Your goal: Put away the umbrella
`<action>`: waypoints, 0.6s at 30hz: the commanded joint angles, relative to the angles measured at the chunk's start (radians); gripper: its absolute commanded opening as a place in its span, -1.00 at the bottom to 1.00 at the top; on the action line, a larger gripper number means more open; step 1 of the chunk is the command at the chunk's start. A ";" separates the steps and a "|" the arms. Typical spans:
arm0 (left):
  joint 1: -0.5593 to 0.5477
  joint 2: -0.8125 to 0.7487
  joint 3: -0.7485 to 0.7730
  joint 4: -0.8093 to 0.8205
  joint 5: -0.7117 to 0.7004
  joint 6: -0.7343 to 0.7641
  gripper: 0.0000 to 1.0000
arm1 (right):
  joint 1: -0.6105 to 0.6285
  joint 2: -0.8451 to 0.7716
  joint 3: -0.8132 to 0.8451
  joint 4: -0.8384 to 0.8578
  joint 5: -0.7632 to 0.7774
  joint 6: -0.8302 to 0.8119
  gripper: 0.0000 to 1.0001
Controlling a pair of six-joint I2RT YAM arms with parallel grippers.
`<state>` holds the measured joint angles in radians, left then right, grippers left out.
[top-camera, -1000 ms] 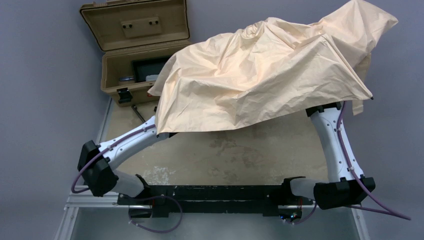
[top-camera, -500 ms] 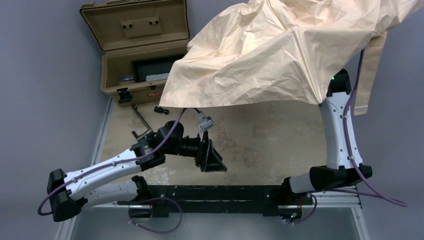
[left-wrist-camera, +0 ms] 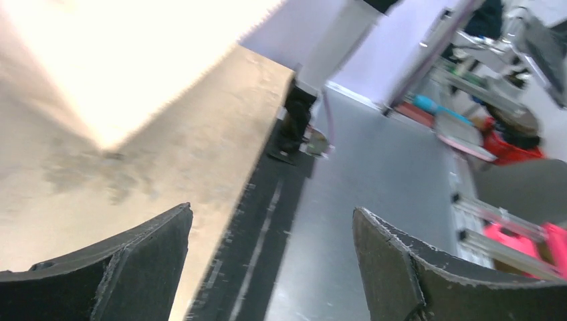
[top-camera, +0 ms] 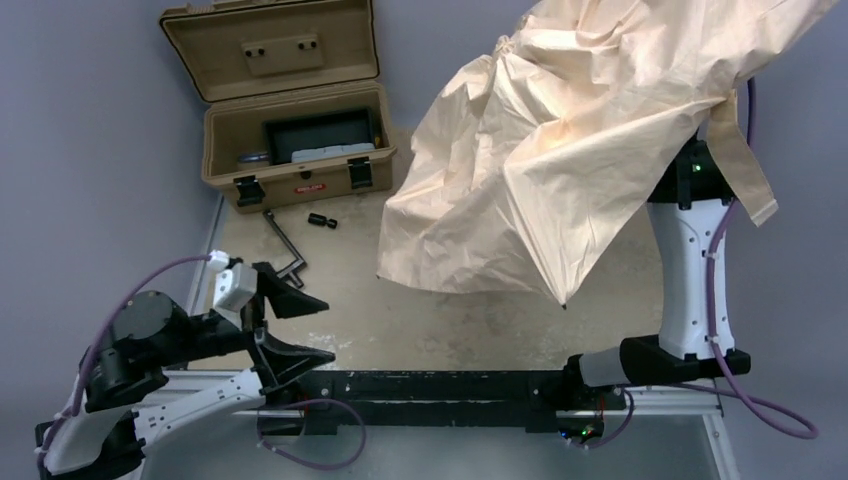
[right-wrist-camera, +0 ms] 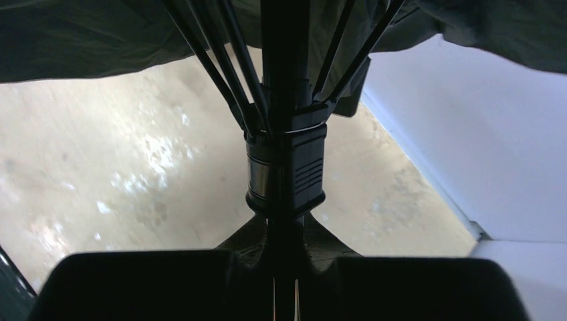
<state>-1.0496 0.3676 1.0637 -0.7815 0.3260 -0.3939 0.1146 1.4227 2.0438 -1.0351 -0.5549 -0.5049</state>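
The umbrella (top-camera: pixel 590 130) is a wide beige canopy, crumpled and half folded, hanging above the table's back right. My right arm (top-camera: pixel 690 270) stands upright beneath it, and its gripper is hidden by the fabric in the top view. The right wrist view shows my right gripper (right-wrist-camera: pixel 286 231) shut on the umbrella's dark shaft, just below the black runner (right-wrist-camera: pixel 286 170) where thin ribs (right-wrist-camera: pixel 220 73) fan out. My left gripper (top-camera: pixel 328 330) is open and empty at the near left, apart from the umbrella. In the left wrist view its black fingers (left-wrist-camera: pixel 134 261) frame the table's front edge.
An open tan hard case (top-camera: pixel 290 110) stands at the back left with dark items inside. A metal crank tool (top-camera: pixel 285 245) and a small black piece (top-camera: pixel 322 220) lie in front of it. A black rail (top-camera: pixel 450 385) runs along the near edge.
My left arm has pulled back from under the canopy to the near left corner, its jaws widening. The right arm has straightened up, and the canopy has swung right and folded downward.
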 commanded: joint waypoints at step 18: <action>-0.003 0.104 -0.038 -0.001 -0.255 0.210 0.75 | 0.245 -0.058 -0.372 -0.147 0.313 -0.314 -1.00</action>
<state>-1.0496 0.4885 1.0554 -0.8513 0.0948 -0.2050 0.3168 1.2976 1.7916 -1.2411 -0.2852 -0.8288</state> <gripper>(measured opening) 0.872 0.047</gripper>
